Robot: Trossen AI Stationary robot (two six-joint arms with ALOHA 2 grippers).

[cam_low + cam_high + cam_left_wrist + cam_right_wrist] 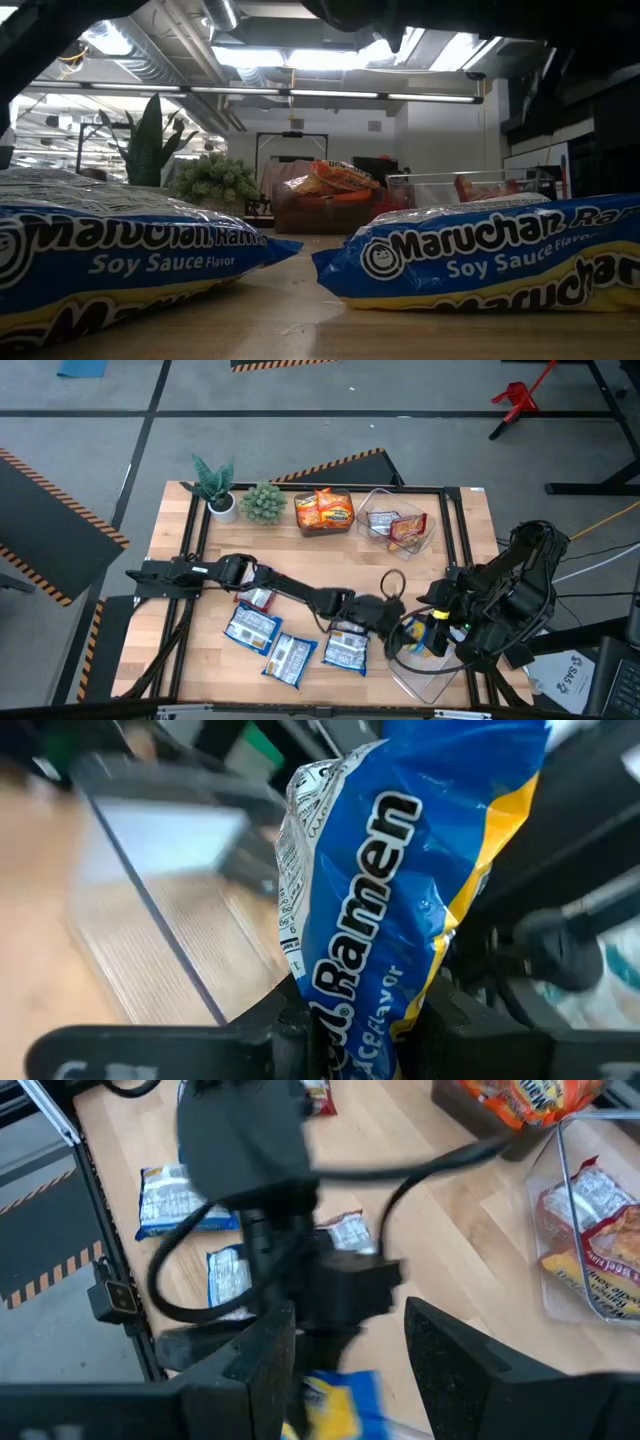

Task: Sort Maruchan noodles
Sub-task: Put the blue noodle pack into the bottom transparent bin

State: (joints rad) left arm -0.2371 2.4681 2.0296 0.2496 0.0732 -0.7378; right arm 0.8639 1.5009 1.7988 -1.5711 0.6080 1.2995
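Note:
My left gripper (412,630) reaches across the table to its near right part and is shut on a blue-and-yellow Maruchan packet (400,890), above a clear bin (432,665). Three blue-and-white packets (290,656) lie flat on the near middle of the table, and another packet (258,598) lies partly under the left arm. Orange packets (325,511) sit in a dark bin at the far side. Red-brown packets (405,528) lie in a second clear bin. My right gripper (350,1370) is open, held at the right edge beside the left gripper. My left gripper pinches the blue packet between its two fingers (290,1025) at one short end (350,1010). In the right wrist view the fingers point down and the packet (330,1400) hangs below them. The packet is crumpled and lifted clear, above the clear bin (170,930).
Two small green potted plants (215,488) (263,502) stand at the far left of the table. A dark frame rail (455,540) runs along the table's right side. Bare wood (330,565) lies in the middle, between the far bins and the near packets.

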